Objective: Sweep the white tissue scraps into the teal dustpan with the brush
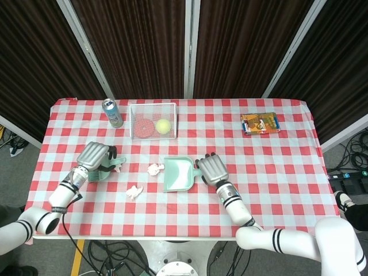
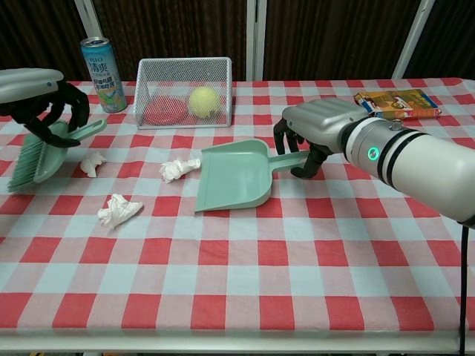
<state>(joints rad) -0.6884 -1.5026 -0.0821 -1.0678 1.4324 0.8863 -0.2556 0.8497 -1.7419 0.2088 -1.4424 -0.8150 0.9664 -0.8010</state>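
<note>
The teal dustpan [image 2: 234, 176] lies flat near the table's middle, its mouth facing left. My right hand [image 2: 319, 122] grips its handle [image 2: 289, 159]; from the head view this hand [image 1: 211, 169] sits just right of the dustpan [image 1: 179, 174]. My left hand [image 2: 44, 89] holds the teal brush [image 2: 37, 157] by its handle, bristles down and tilted at the far left. Three white tissue scraps lie between brush and pan: one [image 2: 93, 163] beside the brush's handle, one [image 2: 178, 169] touching the pan's mouth, one [image 2: 119, 210] nearer the front. In the head view my left hand [image 1: 95, 158] covers only part of the brush.
A drink can [image 2: 102, 64] stands at the back left. A wire basket [image 2: 183, 61] beside it holds a yellow-green ball [image 2: 203, 100] and a red object. An orange packet [image 2: 395, 104] lies at the back right. The red-checked cloth stretches bare along the front.
</note>
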